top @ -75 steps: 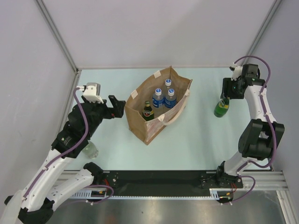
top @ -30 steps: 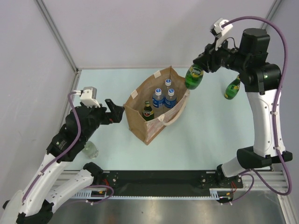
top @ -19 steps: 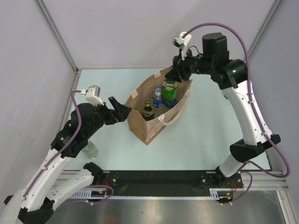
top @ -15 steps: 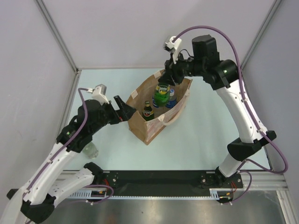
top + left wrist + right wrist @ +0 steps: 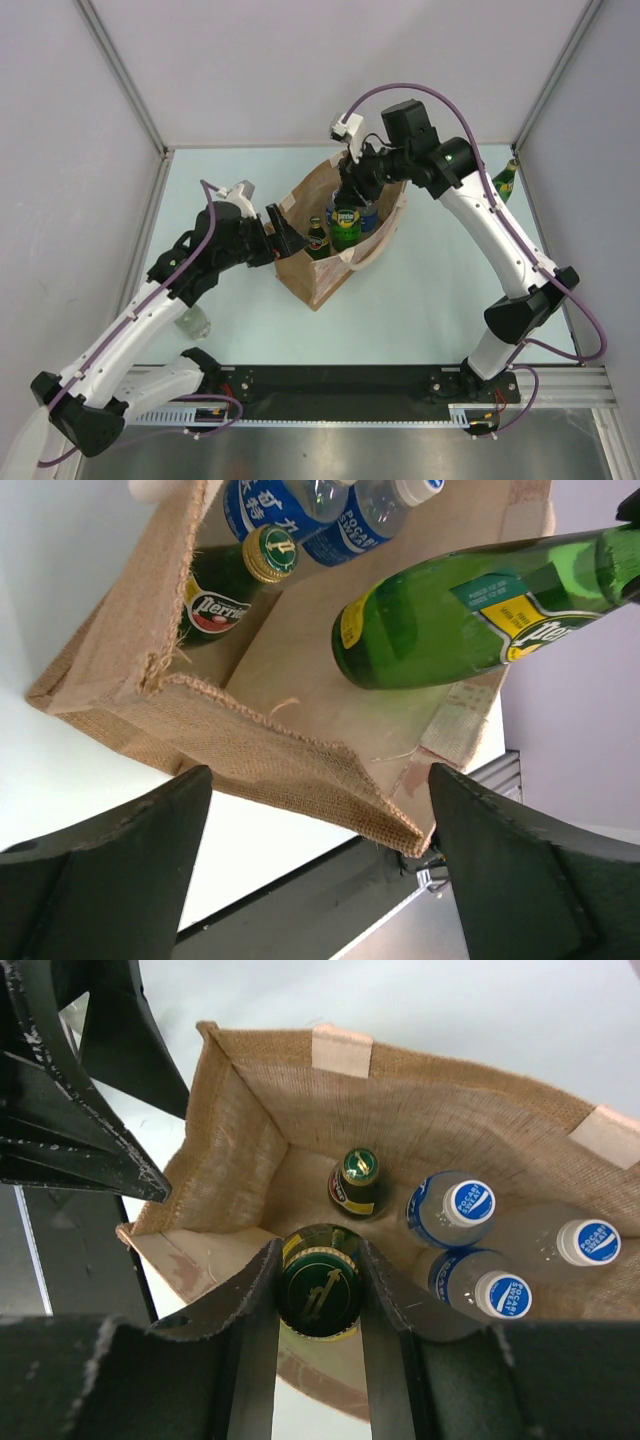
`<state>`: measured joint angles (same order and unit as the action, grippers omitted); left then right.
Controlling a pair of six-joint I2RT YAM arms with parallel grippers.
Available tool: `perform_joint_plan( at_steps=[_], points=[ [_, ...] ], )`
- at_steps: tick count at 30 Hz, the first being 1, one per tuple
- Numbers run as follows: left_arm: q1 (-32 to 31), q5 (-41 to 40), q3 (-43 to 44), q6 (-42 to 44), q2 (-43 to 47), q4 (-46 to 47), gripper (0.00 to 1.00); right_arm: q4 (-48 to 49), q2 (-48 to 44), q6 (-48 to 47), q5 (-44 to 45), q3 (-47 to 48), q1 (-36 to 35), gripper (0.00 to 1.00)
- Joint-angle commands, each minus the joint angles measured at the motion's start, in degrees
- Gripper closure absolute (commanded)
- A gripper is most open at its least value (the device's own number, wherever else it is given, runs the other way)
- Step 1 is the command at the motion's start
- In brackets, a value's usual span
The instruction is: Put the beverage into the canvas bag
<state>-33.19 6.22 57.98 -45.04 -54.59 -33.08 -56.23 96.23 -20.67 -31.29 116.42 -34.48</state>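
Green bottle [image 5: 345, 225] moved into canvas bag [image 5: 320, 282] beside water bottles [image 5: 468, 1203], right gripper [image 5: 320, 1292] clamping it; left gripper [image 5: 281, 238] open

"Perrier" on small green bottle [image 5: 215, 598]; probably "Pocari Sweat" on blue caps [image 5: 468, 1203]

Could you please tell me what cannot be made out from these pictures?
- Green bottle: in the left wrist view its neck runs past the right edge. In the right wrist view the cap shows, and the cap hides most of the body.
- Water bottles: left wrist view, cut off by the top edge.
- Clear bottle: top view, partly under the left arm.
- Second green bottle: top view, label too small to read, lower part behind the right arm.
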Motion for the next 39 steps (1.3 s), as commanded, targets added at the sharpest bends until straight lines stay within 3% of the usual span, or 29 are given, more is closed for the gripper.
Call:
perform_joint_plan(
  at_steps=[1,7,14,17,32,39],
  points=[
    [0.3,3.2,2.7,-0.1,-2.4,2.6,0.12,6.4,-1.7,-1.6,-1.8,1.3,-0.5,1.0],
    [0.4,4.7,2.8,1.4,-4.1,3.5,0.32,6.6,0.1,-3.6,-1.8,-1.7,-0.6,1.0],
    [1.0,7.8,3.6,1.8,-4.6,5.4,0.72,8.8,0.8,-6.0,-1.1,-8.1,-0.6,1.0],
    [2.0,8.8,4.3,2.1,-4.2,5.5,0.83,9.9,1.0,-6.7,-1.6,-10.6,-0.5,1.0],
    [6.6,11.5,3.9,4.4,-1.2,4.6,0.85,14.3,3.9,-10.7,0.3,-22.5,-1.1,1.0],
    [7.7,13.0,5.3,5.4,-0.2,4.5,0.84,13.8,4.8,-11.9,0.4,-24.0,-1.6,0.93]
  ],
)
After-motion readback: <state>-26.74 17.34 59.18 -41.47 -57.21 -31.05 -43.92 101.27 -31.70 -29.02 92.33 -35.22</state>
